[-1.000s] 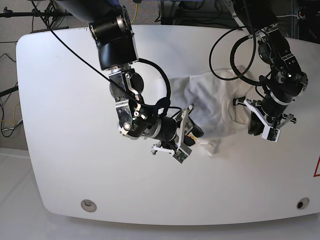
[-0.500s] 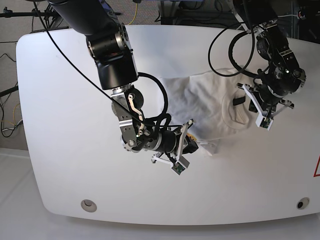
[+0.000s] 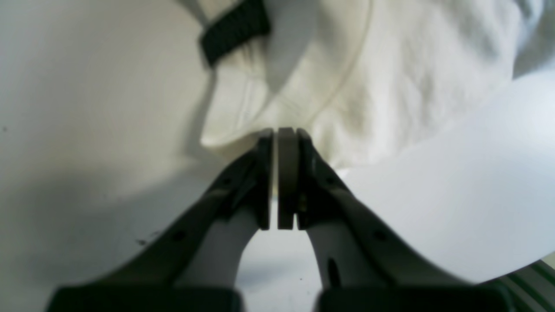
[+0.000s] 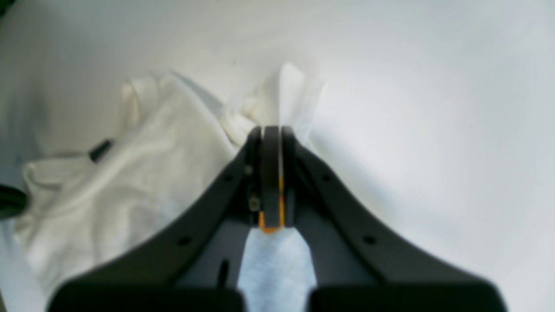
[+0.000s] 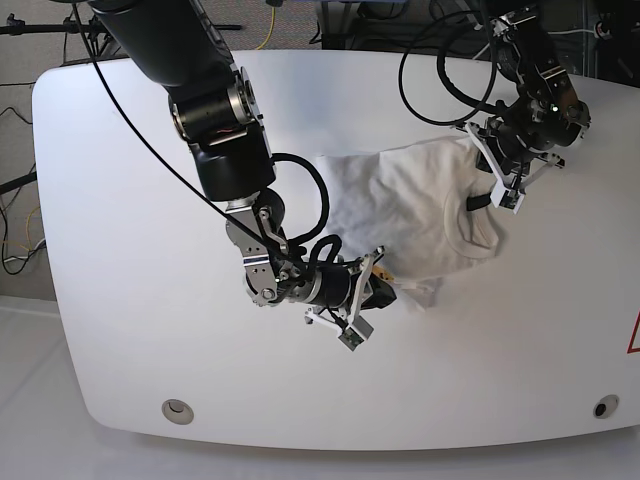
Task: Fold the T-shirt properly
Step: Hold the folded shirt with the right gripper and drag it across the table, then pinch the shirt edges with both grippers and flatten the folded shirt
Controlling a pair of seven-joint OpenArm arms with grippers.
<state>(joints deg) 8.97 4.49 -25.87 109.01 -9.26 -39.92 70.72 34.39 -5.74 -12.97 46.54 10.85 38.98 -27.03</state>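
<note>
The T-shirt [image 5: 420, 210] is seen crumpled on the white table [image 5: 120, 200], toward 2 o'clock from its middle. No clean fold is made yet; flattening and folding are judged as left. The left gripper [image 3: 277, 134] is closed but empty, above the shirt. The right gripper [image 4: 271, 132] is closed but empty, above an edge at 6 o'clock.
</note>
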